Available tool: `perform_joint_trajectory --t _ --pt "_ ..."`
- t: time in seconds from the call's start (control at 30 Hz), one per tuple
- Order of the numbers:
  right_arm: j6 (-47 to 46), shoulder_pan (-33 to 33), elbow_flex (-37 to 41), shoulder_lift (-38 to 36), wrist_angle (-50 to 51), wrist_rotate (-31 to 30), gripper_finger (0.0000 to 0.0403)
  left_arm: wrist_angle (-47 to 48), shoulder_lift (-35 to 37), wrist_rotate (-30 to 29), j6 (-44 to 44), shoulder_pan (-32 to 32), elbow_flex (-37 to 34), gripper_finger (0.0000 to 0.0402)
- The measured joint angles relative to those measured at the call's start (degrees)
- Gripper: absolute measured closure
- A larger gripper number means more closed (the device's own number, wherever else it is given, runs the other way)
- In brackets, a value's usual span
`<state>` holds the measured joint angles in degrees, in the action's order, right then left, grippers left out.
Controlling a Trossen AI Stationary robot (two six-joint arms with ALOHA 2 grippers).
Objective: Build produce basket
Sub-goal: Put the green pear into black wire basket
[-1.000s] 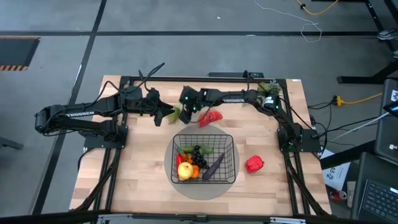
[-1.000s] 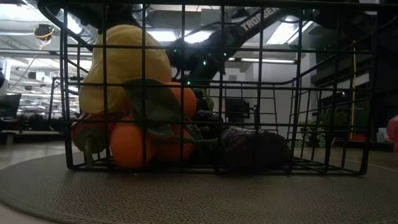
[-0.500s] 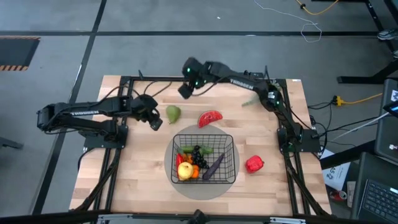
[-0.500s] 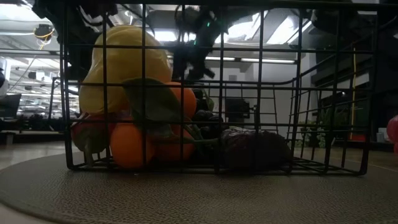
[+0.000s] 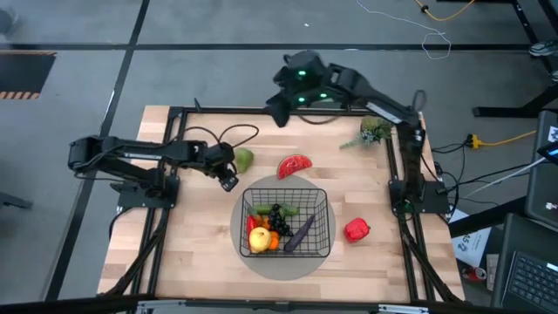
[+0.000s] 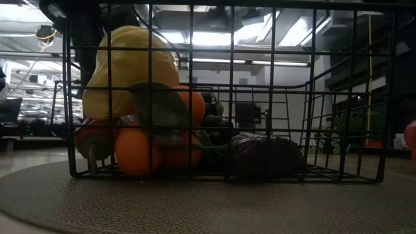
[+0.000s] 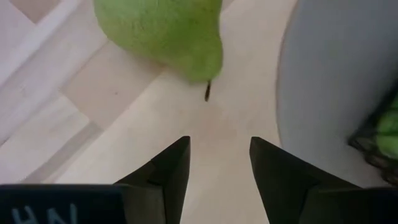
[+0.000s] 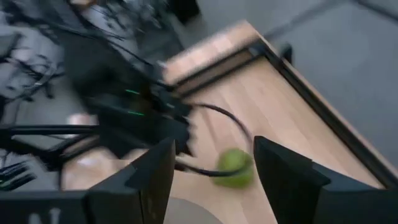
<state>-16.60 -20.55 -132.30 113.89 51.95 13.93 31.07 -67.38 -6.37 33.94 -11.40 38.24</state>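
Basket [image 5: 321,228] sits mid-surface toward the near edge, already holding several fruits. I'm on the pear [image 5: 244,160] now, lying just past my left hand [image 5: 228,180], which is spread and empty. Right hand [image 5: 277,113] is spread, up over the far edge. Next: close on the pear.

A black wire basket [image 5: 288,220] sits on a grey disc [image 5: 288,264] over the pale wood counter [image 5: 205,253]. Green pear [image 5: 245,159], red watermelon slice [image 5: 295,165], red pepper [image 5: 356,230], yellow lemon [image 5: 259,239], purple eggplant [image 5: 300,234].
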Motion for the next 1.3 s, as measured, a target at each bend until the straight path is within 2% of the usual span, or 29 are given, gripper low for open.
perform_joint_trajectory --t 0.1,0.33,0.5,0.77,1.0,1.13,1.3 --pt "1.7 2.1 0.0 -4.6 -0.4 -0.6 0.0183 -3.5 -3.3 -1.1 0.0 0.0 0.0 0.0239" --pt "3.4 9.1 0.0 -13.6 -0.3 -9.9 0.0183 -8.2 -10.6 -0.3 0.0 0.0 0.0 0.0238" --pt "3.6 15.5 0.0 -18.0 -0.9 -14.5 0.0183 -9.3 -14.7 -4.5 0.0 0.0 0.0 0.0237" --pt "5.2 23.4 0.0 -21.3 -2.6 -17.9 0.0183 -14.7 -17.8 -4.2 -0.1 0.0 0.0 0.0237" --pt "6.3 26.2 0.0 -22.2 -2.7 -24.7 0.0183 -15.6 -19.1 -4.1 -1.5 -0.6 0.0 0.024" --pt "6.4 26.2 0.0 -22.2 -2.6 -24.8 0.0183 -15.5 -19.5 -4.1 -1.6 -1.3 0.1 0.0263" --pt "6.6 26.2 0.0 -22.2 -2.5 -24.9 0.0183 -15.6 -19.5 -4.0 -1.6 -2.5 0.1 0.0314"
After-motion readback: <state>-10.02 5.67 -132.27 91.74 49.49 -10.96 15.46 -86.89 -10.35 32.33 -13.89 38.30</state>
